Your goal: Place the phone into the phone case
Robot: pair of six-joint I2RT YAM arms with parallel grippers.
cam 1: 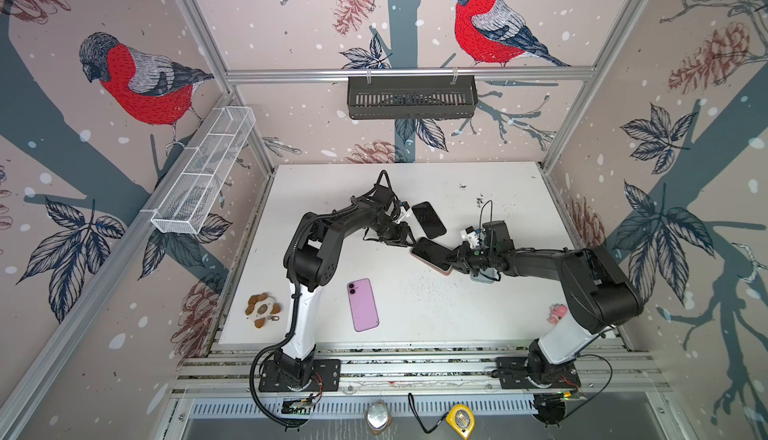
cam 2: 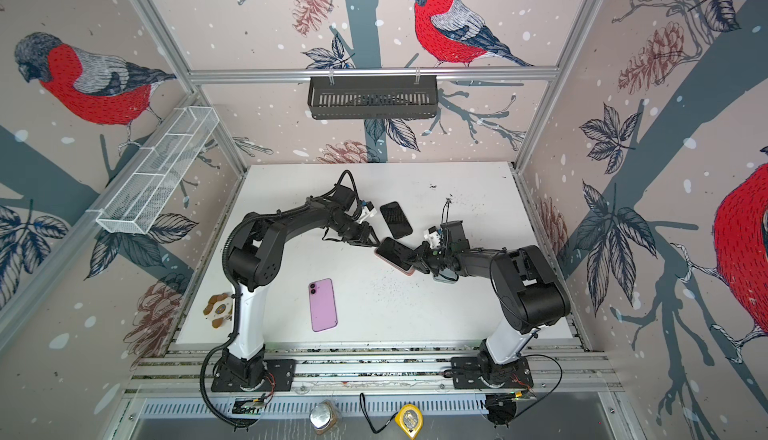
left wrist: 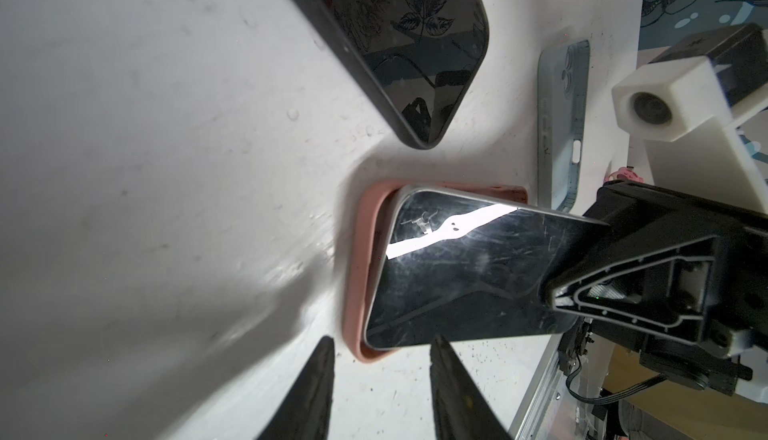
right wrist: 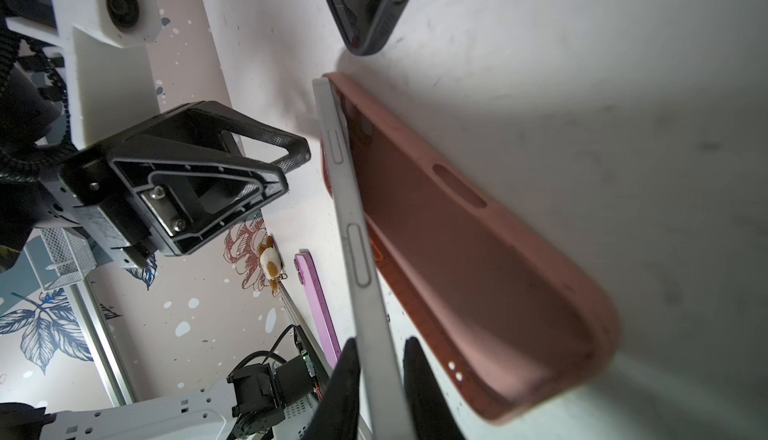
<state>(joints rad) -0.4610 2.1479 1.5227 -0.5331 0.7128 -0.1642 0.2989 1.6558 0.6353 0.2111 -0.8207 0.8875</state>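
A phone (cam 1: pixel 432 252) (cam 2: pixel 394 252) with a black screen and silver edges is tilted over a pink phone case (cam 1: pixel 447 271) (cam 2: pixel 409 271) lying open side up mid-table. In the left wrist view the phone (left wrist: pixel 457 272) has its left end down inside the case (left wrist: pixel 360 267); the right end is raised. My right gripper (right wrist: pixel 381 340) (cam 1: pixel 455 260) is shut on the phone's raised end (right wrist: pixel 353 230), above the case (right wrist: pixel 457 251). My left gripper (left wrist: pixel 383 339) (cam 1: pixel 409 238) stands open at the case's other end, with nothing between its fingers.
A dark-cased phone (cam 1: pixel 429 220) lies just behind the pink case. A purple phone (cam 1: pixel 363 305) lies face down at front left. A pale blue case (left wrist: pixel 561 118) sits under the right arm. A toy charm (cam 1: pixel 262 309) and a pink trinket (cam 1: pixel 557 313) lie near the front corners.
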